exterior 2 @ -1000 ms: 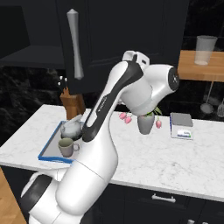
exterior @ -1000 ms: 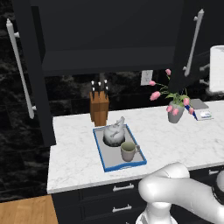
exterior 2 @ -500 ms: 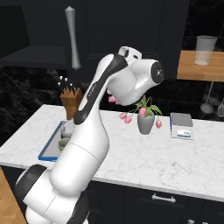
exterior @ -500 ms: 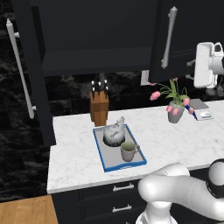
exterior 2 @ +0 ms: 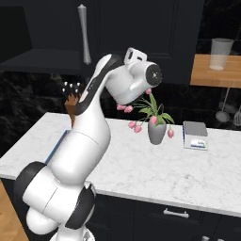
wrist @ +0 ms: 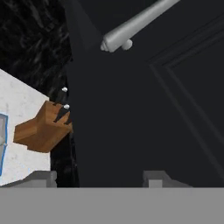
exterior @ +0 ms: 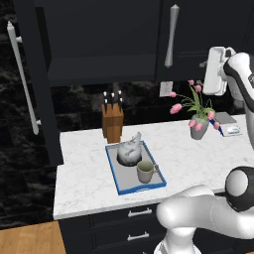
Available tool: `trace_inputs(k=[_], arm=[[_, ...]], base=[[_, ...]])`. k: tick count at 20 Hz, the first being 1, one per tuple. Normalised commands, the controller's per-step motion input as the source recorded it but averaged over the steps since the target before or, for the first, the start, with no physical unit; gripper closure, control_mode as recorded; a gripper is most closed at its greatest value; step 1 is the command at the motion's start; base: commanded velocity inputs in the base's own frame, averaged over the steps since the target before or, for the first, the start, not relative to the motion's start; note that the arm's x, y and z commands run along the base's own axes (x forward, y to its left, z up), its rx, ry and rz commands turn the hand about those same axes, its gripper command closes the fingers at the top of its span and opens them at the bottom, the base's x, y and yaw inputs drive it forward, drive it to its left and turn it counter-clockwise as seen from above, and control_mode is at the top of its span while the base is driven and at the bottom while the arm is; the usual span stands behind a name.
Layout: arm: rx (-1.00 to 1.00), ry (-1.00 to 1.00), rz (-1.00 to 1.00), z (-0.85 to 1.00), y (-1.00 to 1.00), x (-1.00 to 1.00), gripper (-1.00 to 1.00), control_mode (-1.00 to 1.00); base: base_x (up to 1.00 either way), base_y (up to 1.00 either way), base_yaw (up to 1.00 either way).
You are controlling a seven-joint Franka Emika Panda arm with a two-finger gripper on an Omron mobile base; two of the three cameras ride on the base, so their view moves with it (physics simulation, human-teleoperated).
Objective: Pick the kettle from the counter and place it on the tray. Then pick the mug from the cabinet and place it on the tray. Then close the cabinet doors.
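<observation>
where marble runs, stone-mottled kettle (exterior: 130, 152)

- The right cabinet door (exterior: 198, 34) stands nearly closed; its panel blocks the space directly ahead of the claw (wrist: 99, 175).
- The door's bar handle (exterior: 171, 35) projects from the panel and obstructs passage along it.
- The left cabinet door (exterior: 30, 84) stands open, leaving the cabinet shelf (exterior: 99, 67) reachable from the front.
- Below the shelf, the knife block (exterior: 112, 121) stands at the back of the tabletop (exterior: 84, 183).
- The tray (exterior: 119, 186) occupies the tabletop centre; the flower vase (exterior: 199, 126) stands to its right, well apart.
</observation>
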Motion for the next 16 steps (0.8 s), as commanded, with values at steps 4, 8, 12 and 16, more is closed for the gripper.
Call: trace_inputs(k=[4, 8, 12, 16], arm=[[-0.02, 0.0, -0.09, -0.2, 0.15, 0.8, -1.0, -1.0], [-0.03, 0.0, -0.07, -0.29, 0.1, 0.72, -1.0, -1.0], [-0.08, 0.0, -0.06, -0.47, 0.08, 0.52, -1.0, -1.0], [-0.14, 0.01, -0.08, -0.59, 0.02, 0.29, -1.0, -1.0]], base=[[0.0, 0.0, 0.0], [0.0, 0.0, 0.0], [0.0, 0.0, 0.0], [0.0, 0.0, 0.0]])
